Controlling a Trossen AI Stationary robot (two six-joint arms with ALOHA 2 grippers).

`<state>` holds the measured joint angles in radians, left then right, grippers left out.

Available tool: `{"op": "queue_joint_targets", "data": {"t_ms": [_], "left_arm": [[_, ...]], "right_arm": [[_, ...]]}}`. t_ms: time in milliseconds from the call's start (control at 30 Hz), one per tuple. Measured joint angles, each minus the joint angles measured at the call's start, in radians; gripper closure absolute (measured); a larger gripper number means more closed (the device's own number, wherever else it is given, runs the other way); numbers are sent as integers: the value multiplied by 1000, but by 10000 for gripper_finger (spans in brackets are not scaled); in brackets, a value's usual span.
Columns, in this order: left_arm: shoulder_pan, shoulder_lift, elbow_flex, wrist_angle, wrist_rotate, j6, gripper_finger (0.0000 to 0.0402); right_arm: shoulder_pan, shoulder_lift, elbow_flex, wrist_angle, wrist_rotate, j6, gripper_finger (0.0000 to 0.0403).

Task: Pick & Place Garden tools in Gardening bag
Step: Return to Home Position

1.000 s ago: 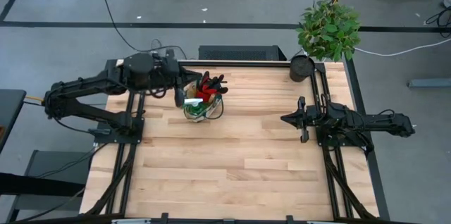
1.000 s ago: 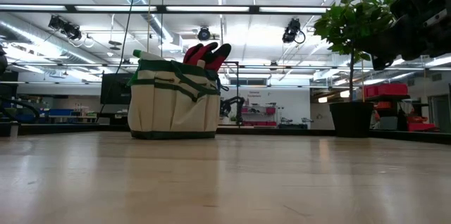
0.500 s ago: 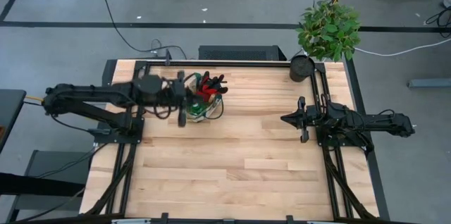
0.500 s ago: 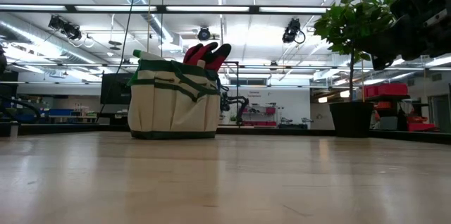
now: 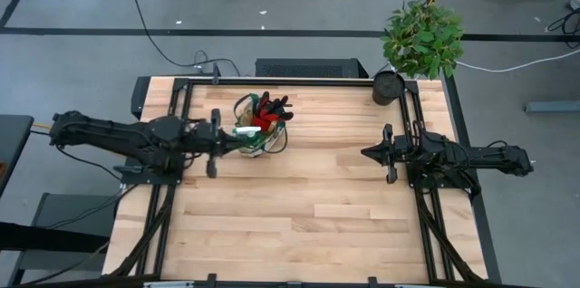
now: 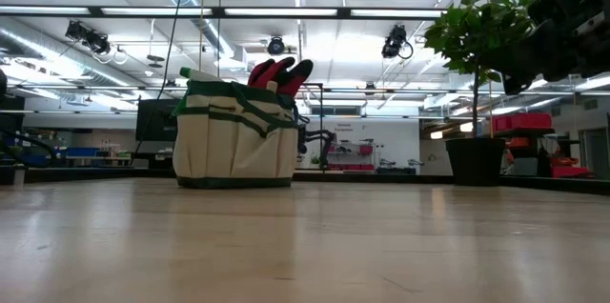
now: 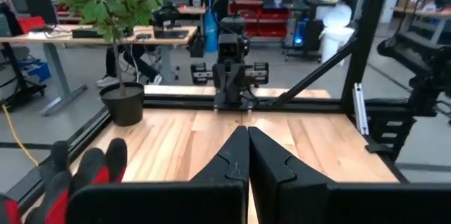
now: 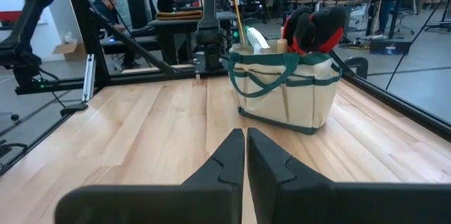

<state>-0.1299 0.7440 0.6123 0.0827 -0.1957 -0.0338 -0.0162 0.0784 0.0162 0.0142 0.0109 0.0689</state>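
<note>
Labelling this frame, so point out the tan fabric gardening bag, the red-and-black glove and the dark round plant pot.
Tan fabric gardening bag (image 6: 233, 146): low view, front wall.
Red-and-black glove (image 6: 277, 73): low view, upright fingers.
Dark round plant pot (image 5: 388, 87): high view, top.

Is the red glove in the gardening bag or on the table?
In: the red glove stands fingers-up out of the upright gardening bag.

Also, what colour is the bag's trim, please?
Green, on the tan gardening bag; clearest in the right wrist view.
</note>
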Motion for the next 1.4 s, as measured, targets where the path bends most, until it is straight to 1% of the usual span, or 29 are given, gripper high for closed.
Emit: {"op": "queue_joint_targets", "data": {"t_ms": [167,300,467,600,667,800,1000,1267,1400], "left_arm": [[0,-106,-60,7,38,-21,399],[4,-172,-125,46,47,-23,398],[18,-247,-240,129,54,-33,398],[27,-336,-336,154,66,-28,396],[28,-386,-384,156,90,-27,397],[28,-475,-462,152,173,-25,397],[28,-559,-527,154,244,8,397],[28,-644,-576,159,233,66,397],[28,-685,-603,156,216,46,398]], "right_arm": [[0,0,0,-1,0,0,382],[0,0,0,-1,0,0,382],[0,0,0,-1,0,0,382],[0,0,0,-1,0,0,382],[0,0,0,-1,0,0,382],[0,0,0,-1,0,0,382],[0,0,0,-1,0,0,382],[0,0,0,-1,0,0,382],[0,0,0,-1,0,0,382]]}}
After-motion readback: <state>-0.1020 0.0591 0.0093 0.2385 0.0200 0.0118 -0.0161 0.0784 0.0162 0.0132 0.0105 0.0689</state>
